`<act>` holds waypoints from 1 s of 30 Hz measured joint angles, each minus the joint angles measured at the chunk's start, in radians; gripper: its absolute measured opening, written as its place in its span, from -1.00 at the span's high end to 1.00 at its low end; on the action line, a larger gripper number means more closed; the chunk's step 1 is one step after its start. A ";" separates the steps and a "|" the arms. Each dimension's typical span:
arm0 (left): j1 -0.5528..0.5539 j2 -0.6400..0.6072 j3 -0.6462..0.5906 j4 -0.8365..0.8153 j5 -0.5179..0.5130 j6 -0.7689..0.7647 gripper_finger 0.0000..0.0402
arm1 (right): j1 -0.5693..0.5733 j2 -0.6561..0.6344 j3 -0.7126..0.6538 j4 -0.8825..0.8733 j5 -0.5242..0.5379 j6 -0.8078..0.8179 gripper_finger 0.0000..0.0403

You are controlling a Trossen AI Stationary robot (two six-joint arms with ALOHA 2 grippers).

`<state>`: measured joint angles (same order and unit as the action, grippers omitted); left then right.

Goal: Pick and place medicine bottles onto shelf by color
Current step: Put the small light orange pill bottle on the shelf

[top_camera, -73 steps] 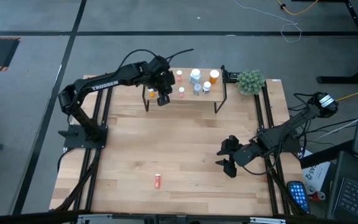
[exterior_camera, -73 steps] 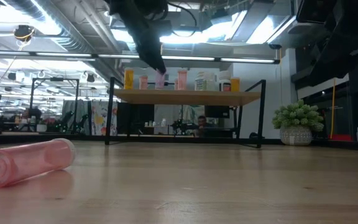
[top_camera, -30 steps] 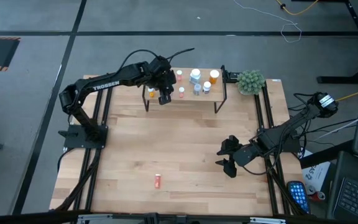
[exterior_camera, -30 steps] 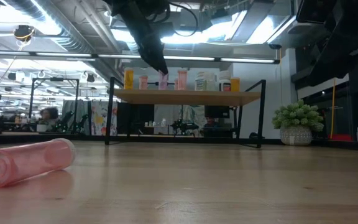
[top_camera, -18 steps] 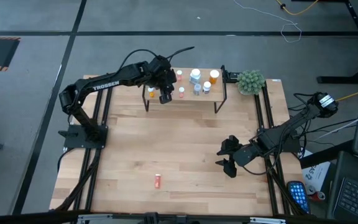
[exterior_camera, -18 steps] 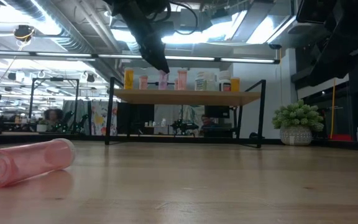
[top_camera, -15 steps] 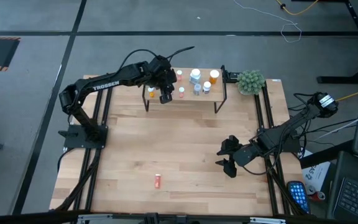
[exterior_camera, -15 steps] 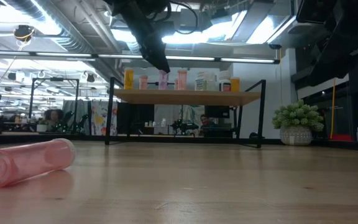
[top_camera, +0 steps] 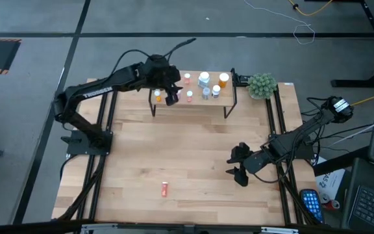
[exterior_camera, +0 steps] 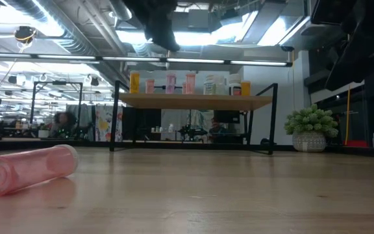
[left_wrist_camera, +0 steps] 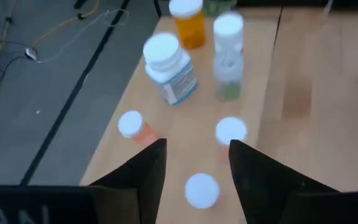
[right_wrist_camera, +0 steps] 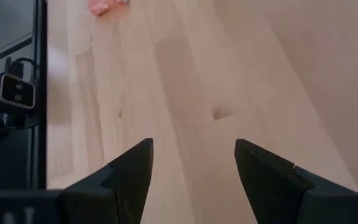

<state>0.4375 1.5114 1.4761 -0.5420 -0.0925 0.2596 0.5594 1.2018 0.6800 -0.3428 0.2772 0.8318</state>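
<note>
The shelf (top_camera: 197, 103) stands at the table's far side with several white-capped medicine bottles on its top: pink ones (top_camera: 189, 96), white-blue ones (top_camera: 204, 79) and orange ones (top_camera: 223, 79). My left gripper (top_camera: 171, 99) hovers open and empty above the shelf's left part. Its wrist view (left_wrist_camera: 196, 149) looks down on the caps, and the low view shows it high above the bottles (exterior_camera: 167, 42). One pink bottle (top_camera: 165, 189) lies on its side on the table near the front edge. My right gripper (top_camera: 237, 168) waits open and empty low over the table's right side.
A green plant ball in a pot (top_camera: 262, 85) stands right of the shelf at the far right corner. The wooden table between the shelf and the lying pink bottle (exterior_camera: 24, 169) is bare. The right wrist view shows that bottle's end (right_wrist_camera: 104, 5) far off.
My left gripper has gone up from the row of bottles on the shelf's left part, clear of them. The pink bottle it was beside stays upright on the shelf. My right arm has kept still.
</note>
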 joint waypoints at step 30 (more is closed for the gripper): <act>-0.936 -0.074 0.000 -0.127 0.001 -0.789 0.19 | 0.108 0.000 0.091 0.033 0.084 -0.084 -0.14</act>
<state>-0.4987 1.4377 1.4761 -0.6689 -0.0912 -0.5292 0.6677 1.2018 0.7705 -0.3096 0.3613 0.7482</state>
